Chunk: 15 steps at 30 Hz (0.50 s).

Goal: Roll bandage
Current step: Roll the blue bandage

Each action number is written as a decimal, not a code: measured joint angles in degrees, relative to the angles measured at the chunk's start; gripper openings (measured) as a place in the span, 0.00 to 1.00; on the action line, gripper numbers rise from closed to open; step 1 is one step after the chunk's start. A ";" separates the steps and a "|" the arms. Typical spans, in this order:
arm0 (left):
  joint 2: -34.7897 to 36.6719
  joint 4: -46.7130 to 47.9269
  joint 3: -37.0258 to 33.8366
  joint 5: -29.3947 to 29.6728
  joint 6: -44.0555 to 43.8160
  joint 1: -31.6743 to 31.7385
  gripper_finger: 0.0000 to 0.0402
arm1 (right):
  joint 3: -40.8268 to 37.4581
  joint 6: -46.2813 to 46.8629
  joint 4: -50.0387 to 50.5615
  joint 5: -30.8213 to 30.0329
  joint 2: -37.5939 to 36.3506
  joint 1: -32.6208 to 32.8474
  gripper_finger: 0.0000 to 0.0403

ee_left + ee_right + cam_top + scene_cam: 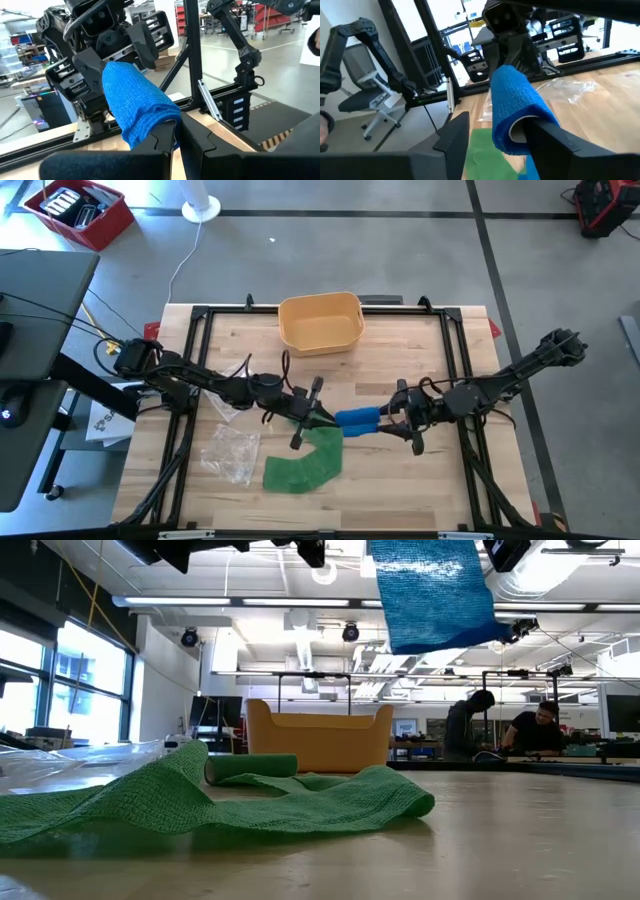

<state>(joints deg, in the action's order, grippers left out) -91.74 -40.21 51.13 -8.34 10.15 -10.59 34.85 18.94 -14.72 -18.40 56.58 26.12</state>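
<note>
The blue bandage roll is hanging above the surface, just beside the green bandage. The left end effector is clenched on one end; the right end effector is standing released around the other end.

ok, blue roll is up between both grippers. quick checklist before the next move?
1. Left gripper shut on the blue bandage roll: ok, fingers pinch its end.
2. Right gripper open: ok, one finger sits inside the roll's core, the other stands clear beside it.
3. Roll lifted off the table: ok, it hangs high in the low view.
4. Green bandage out of the way: not ok, it lies loose right under the roll.
5. Yellow bin clear of the arms: ok.
6. Blue tail fully wound: cannot tell.
</note>
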 joint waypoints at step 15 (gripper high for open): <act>0.00 -0.58 -0.11 -0.12 -25.41 2.65 0.17 | 0.00 -14.42 1.57 -0.09 -0.04 -2.02 0.04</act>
<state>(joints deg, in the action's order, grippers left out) -91.74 -40.79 51.03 -8.46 -15.26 -7.94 34.85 4.52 -13.15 -18.49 56.53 24.10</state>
